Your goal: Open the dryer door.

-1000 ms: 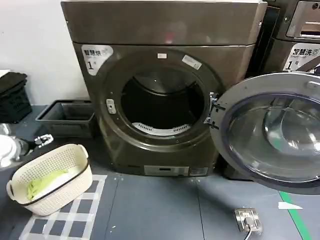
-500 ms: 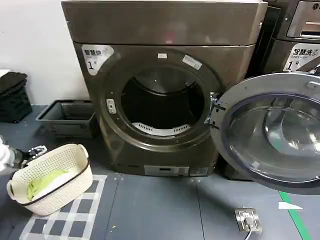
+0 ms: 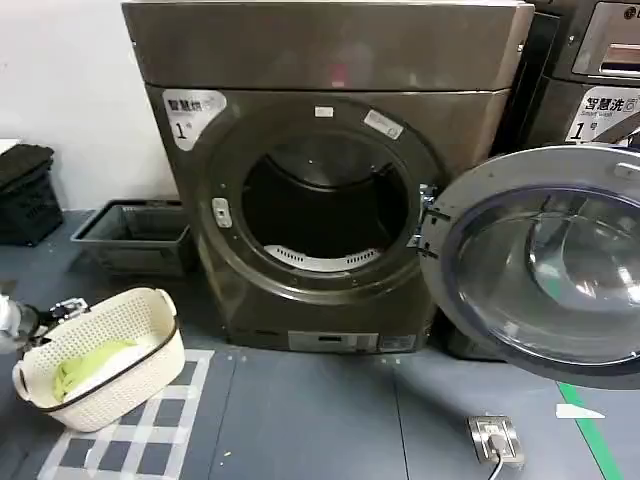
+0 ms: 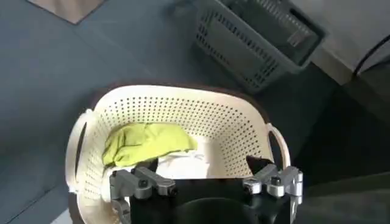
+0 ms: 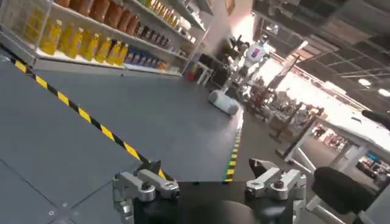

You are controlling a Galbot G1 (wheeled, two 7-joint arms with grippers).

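Note:
The bronze-grey dryer (image 3: pixel 330 50) labelled "1" stands in the middle of the head view. Its dryer door (image 3: pixel 470 195), with a wide chrome rim and a dark glass porthole, is swung fully open to the right on its hinge. The dark drum opening (image 3: pixel 325 200) is exposed. My left gripper (image 3: pixel 68 307) is low at the far left, far from the door. In the left wrist view the left gripper (image 4: pixel 204 165) stands open and empty over a white basket (image 4: pixel 183 106). My right gripper (image 5: pixel 207 167) is open and empty, facing a grey floor.
The white perforated basket (image 3: pixel 130 320) with a green cloth (image 3: pixel 85 365) sits on the floor at the front left. A grey crate (image 3: pixel 135 235) stands beside the dryer. A floor socket (image 3: pixel 495 437) lies at the front right. A darker machine (image 3: pixel 600 60) stands behind the open door.
My left gripper has drawn back down and to the left, toward the edge of the head view beside the basket. The door and the dryer have not moved.

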